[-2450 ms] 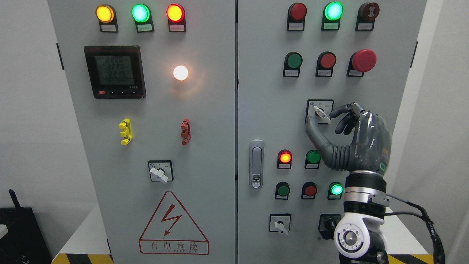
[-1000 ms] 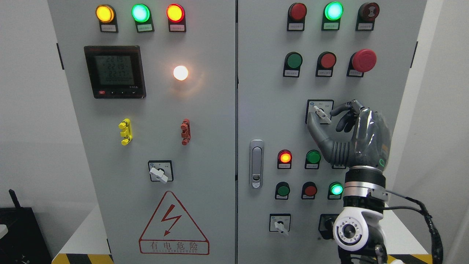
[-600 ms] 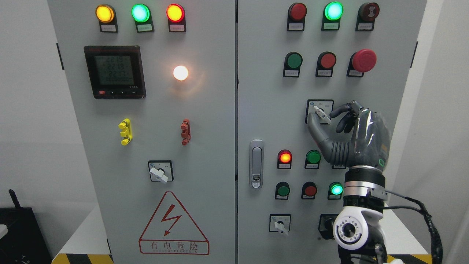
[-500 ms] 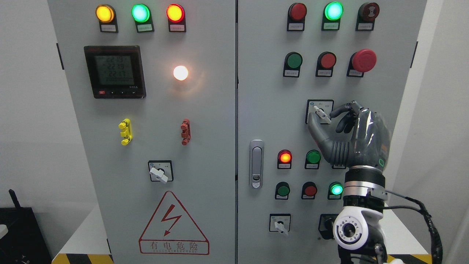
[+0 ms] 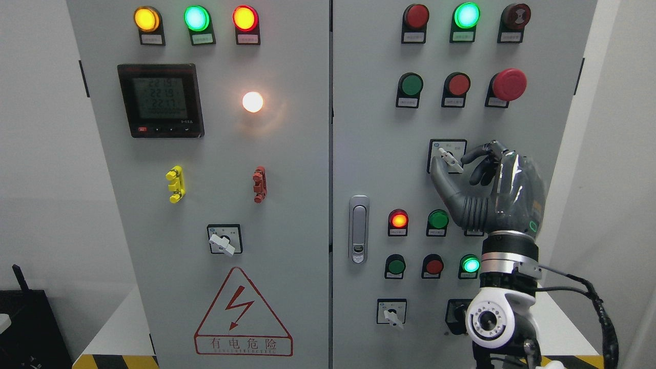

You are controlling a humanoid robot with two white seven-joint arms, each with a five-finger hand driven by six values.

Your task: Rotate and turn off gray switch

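Observation:
The gray switch (image 5: pixel 447 157) sits in a square plate on the right cabinet door (image 5: pixel 369 154). Its pale handle is tilted, running from upper left to lower right. My right hand (image 5: pixel 450 162) reaches up from the lower right and is shut on that handle. The thumb (image 5: pixel 438 171) presses from the left and below, and the index fingertip (image 5: pixel 467 157) touches from the right. The other fingers curl beside it. The left hand does not show.
Below my thumb are a lit red lamp (image 5: pixel 398 220) and a green button (image 5: pixel 438 219). Another small rotary switch (image 5: pixel 392 313) and a black knob (image 5: pixel 457 311) lie near my wrist. A red mushroom button (image 5: pixel 507 84) is above, and the door latch (image 5: pixel 359 229) stands to the left.
Since 2.5 s ago my right hand rose slightly and the thumb closed in on the handle. Over the last second nothing visibly moved; the handle's tilt looks the same.

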